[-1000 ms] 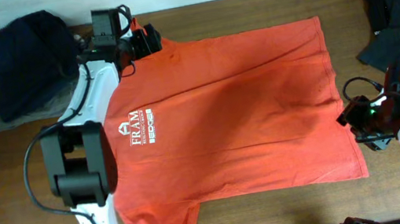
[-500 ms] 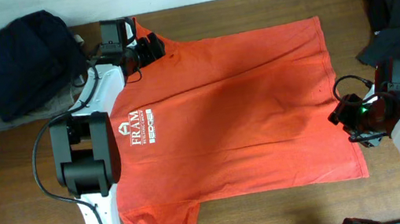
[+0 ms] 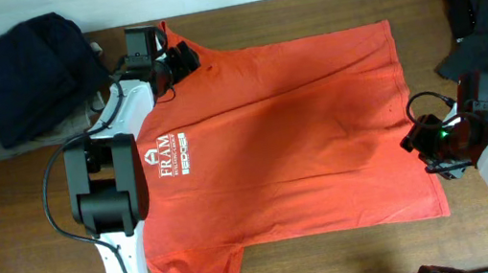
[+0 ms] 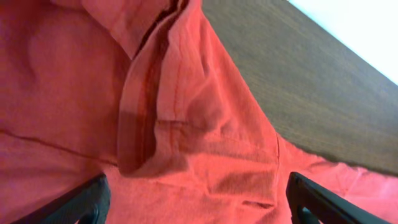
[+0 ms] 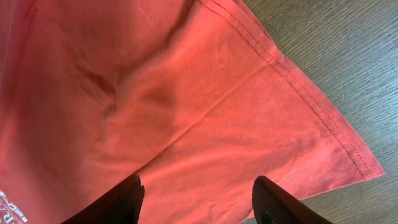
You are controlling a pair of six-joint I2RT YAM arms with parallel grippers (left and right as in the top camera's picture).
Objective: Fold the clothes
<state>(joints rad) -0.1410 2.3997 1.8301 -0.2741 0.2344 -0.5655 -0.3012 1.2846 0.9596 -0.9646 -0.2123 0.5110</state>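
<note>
Lying flat, lettering up, across the middle of the wooden table (image 3: 341,267), the red-orange T-shirt (image 3: 302,137) now has the left gripper (image 3: 185,56), lowered, spread over its far shoulder and the right gripper (image 3: 413,141), drawn in, spread over the hem, likely readying a two-handed pinch.

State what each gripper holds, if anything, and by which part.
Nothing is held. The left gripper hangs open over a banded fold of the T-shirt, the right gripper over its hemmed corner.
</note>
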